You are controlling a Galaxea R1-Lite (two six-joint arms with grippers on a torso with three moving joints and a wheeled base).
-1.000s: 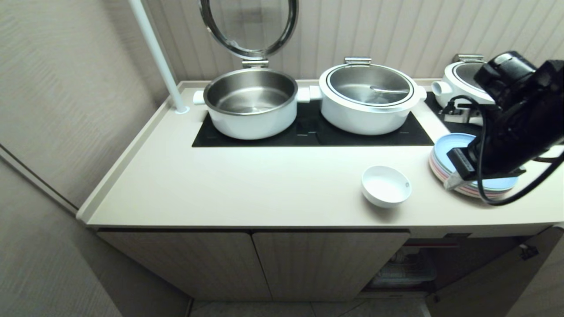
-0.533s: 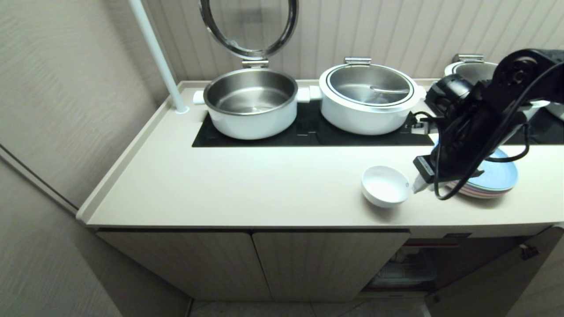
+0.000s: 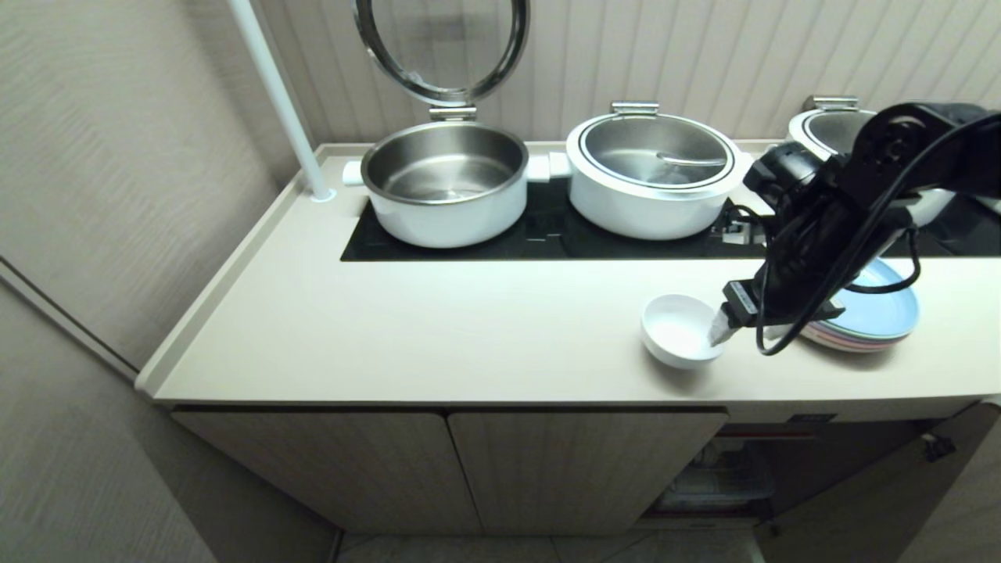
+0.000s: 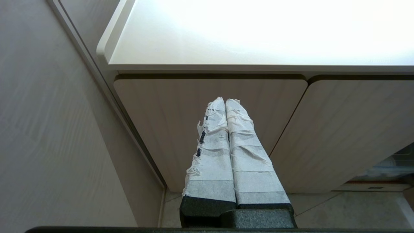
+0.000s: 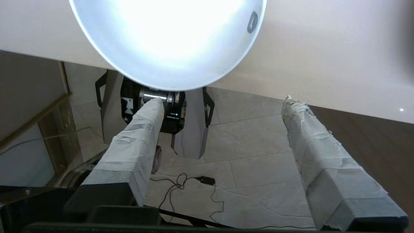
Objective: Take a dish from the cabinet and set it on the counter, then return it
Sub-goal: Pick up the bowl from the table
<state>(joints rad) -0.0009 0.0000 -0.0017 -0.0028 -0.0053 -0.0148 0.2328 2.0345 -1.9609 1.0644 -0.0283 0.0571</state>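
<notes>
The cream worktop [image 3: 438,328] runs across the head view with a raised rim and a glossy black cooktop panel [image 3: 547,231] set into it. Below it stands the cabinet [image 3: 469,469], its two ribbed wood-grain doors shut at the left and middle, while at the right a compartment stands open with a red-edged shelf and some dim ware inside that is too dark to make out. A white pole [image 3: 278,98] rises from the worktop's back left corner.

On the cooktop sit two large white pots: the open pot [image 3: 446,184] with its round glass lid [image 3: 442,47] tipped up behind it, and beside it the covered pot [image 3: 653,176]. A third pot [image 3: 829,129] shows at the far right, partly behind the right arm.

A stack of plates [image 3: 880,317], blue on top, lies on the worktop near its front right, partly covered by the arm. Just left of it the small white bowl [image 3: 679,331] stands upright on the worktop, near the front edge.

The right gripper [image 3: 735,328] reaches down over the bowl's right rim; in the right wrist view its taped fingers [image 5: 136,145] stand wide apart with nothing between them, the bowl [image 5: 168,42] just beyond their tips.

The left gripper [image 4: 226,103] hangs low in front of the shut cabinet doors, its taped fingers pressed together
</notes>
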